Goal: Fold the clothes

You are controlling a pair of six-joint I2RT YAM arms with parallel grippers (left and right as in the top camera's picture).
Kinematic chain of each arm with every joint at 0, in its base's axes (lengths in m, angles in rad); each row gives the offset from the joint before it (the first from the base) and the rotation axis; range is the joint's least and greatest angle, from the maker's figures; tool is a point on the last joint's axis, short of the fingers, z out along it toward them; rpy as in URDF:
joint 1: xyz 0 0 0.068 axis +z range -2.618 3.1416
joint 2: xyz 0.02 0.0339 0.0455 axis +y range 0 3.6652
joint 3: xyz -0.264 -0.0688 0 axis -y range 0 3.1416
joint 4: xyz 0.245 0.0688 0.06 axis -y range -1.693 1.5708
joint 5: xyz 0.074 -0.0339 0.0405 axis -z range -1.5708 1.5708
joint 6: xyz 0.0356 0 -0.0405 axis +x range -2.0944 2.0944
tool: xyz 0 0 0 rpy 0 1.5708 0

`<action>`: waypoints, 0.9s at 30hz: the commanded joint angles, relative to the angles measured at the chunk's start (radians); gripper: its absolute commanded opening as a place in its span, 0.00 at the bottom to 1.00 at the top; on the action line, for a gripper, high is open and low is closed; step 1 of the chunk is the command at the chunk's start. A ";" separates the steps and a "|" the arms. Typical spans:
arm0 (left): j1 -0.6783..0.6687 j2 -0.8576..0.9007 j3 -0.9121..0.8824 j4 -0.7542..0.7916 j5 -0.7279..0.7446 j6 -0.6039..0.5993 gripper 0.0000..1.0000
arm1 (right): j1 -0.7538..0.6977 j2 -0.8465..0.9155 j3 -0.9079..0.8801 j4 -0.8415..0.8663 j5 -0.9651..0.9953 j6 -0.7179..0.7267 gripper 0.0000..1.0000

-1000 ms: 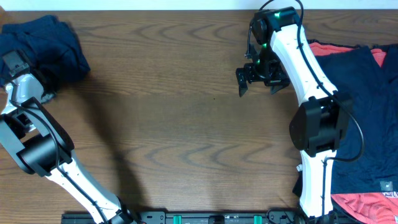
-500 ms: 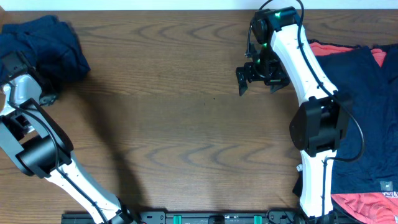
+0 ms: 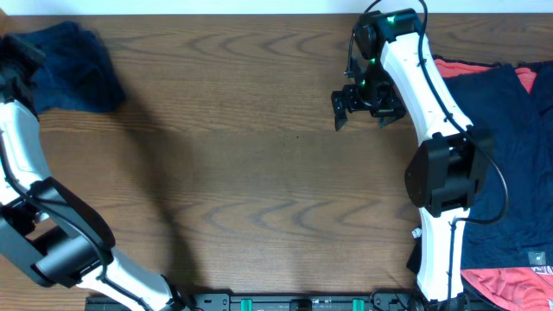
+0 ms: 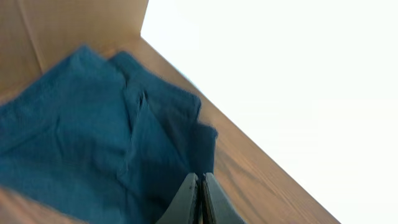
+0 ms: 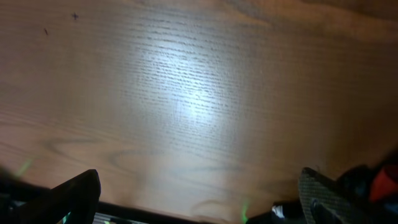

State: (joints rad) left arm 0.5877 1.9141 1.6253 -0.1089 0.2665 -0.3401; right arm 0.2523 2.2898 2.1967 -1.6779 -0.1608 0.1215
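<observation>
A folded dark navy garment (image 3: 79,73) lies at the table's far left corner; it fills the left of the left wrist view (image 4: 93,137). My left gripper (image 3: 22,50) hovers at the garment's left edge, its fingers (image 4: 189,199) pressed together with nothing between them. More clothes form a pile (image 3: 510,147) at the right edge, navy on top with coral-red (image 3: 505,281) showing beneath. My right gripper (image 3: 363,108) hangs open over bare wood left of that pile, its fingertips (image 5: 78,193) wide apart and holding nothing.
The wooden table (image 3: 259,173) stretches between the two arms. The right arm's white links (image 3: 432,112) run along the pile's left side. A black rail (image 3: 294,302) lines the front edge. A bright white area (image 4: 298,74) lies beyond the table's far edge.
My left arm has swung back towards the far left corner, drawing its shut gripper off the folded navy garment. The right gripper has barely shifted.
</observation>
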 commanded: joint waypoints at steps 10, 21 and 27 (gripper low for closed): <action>-0.002 0.335 -0.001 0.246 -0.063 0.077 0.06 | 0.012 -0.011 -0.001 -0.021 -0.084 0.004 0.99; 0.000 0.431 0.000 0.171 -0.148 0.065 0.06 | 0.025 -0.011 -0.001 -0.021 -0.111 0.005 0.99; 0.007 0.431 0.000 -0.107 -0.148 -0.122 0.06 | 0.025 -0.011 -0.001 -0.021 -0.113 0.004 0.99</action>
State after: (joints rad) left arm 0.5873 2.3226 1.6310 -0.1173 0.1387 -0.3481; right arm 0.2546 2.2898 2.1967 -1.6974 -0.2565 0.1215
